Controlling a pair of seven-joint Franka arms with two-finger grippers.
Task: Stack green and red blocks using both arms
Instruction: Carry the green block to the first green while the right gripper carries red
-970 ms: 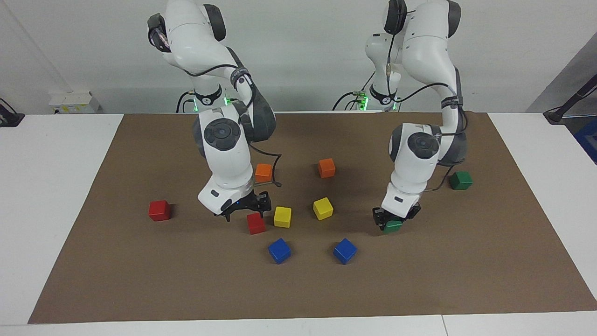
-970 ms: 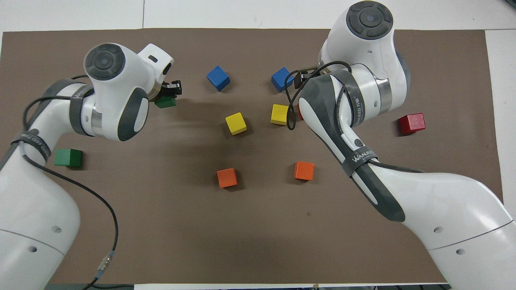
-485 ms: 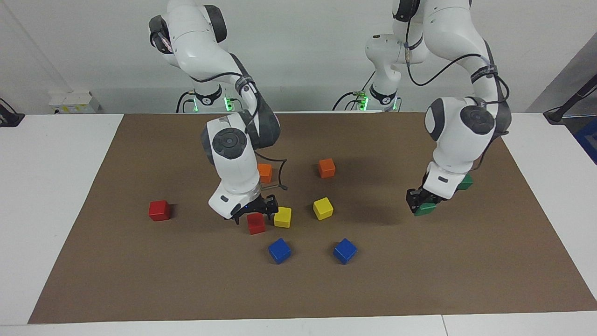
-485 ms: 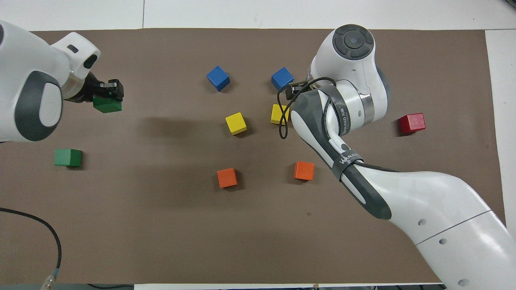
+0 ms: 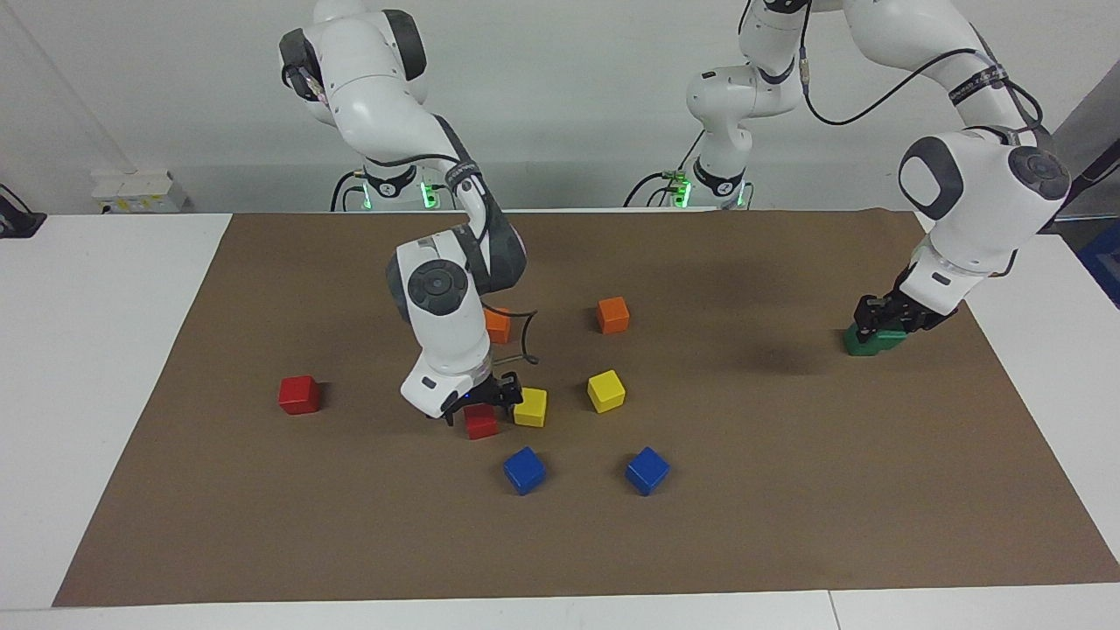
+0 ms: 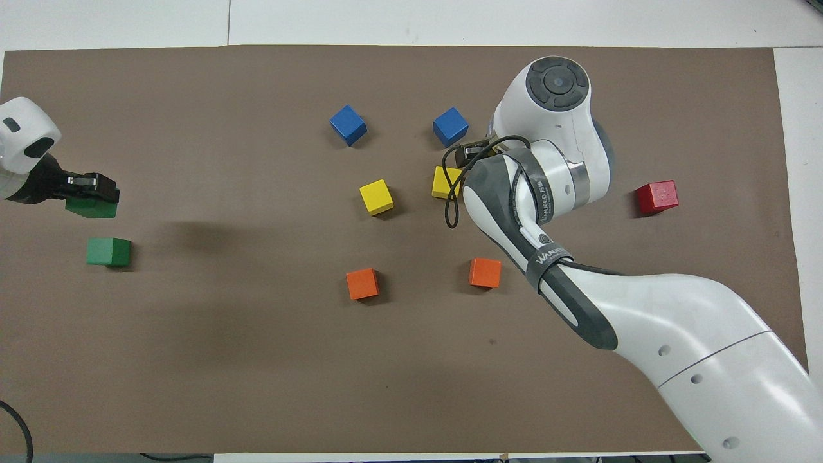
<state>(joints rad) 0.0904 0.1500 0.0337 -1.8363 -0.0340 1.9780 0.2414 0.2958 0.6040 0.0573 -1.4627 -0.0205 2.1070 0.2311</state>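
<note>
The left gripper (image 5: 885,316) has its fingers closed on a green block (image 5: 875,340), carried over the second green block (image 6: 108,251) at the left arm's end of the counter. The right gripper (image 5: 479,405) has its fingers spread wide, above a red block (image 5: 480,423) just beside a yellow block (image 5: 530,407). Another red block (image 5: 298,395) lies well apart, toward the right arm's end.

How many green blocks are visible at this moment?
2. One green block is held in the left gripper, up in the air at the left arm's end of the mat. The other green block lies on the mat below, partly hidden in the facing view.
</note>
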